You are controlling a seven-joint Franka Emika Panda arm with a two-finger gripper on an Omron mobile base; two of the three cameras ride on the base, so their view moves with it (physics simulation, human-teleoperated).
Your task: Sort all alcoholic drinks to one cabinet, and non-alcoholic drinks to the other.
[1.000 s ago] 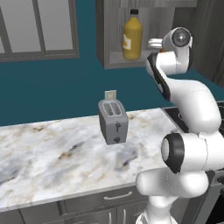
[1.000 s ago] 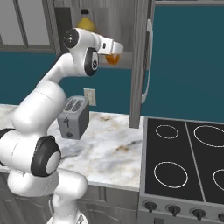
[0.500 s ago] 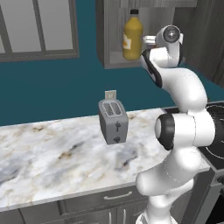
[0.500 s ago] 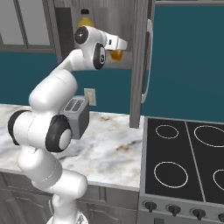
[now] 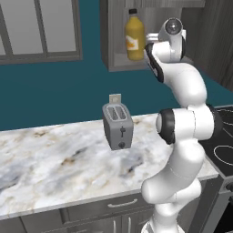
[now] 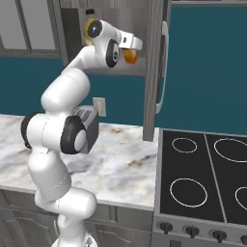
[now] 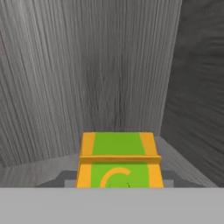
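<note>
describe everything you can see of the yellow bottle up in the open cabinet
The tall yellow-orange plastic-looking bottle has a small dark cap, a narrow neck and a pale label with an orange mark on its front. It stands upright on the shelf of the open grey wood-grain wall cabinet, toward the front edge, above the toaster's side of the counter. The white arm reaches in just right of it, without visible contact.

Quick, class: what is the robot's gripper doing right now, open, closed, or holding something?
Gripper: closed on the orange and green drink carton, held up inside the open grey wall cabinet.

left base: from behind-left | right base: from behind-right | shared: toaster (image 5: 118, 126), counter (image 5: 54, 159) | hand: close inside cabinet (image 7: 109, 65)
</note>
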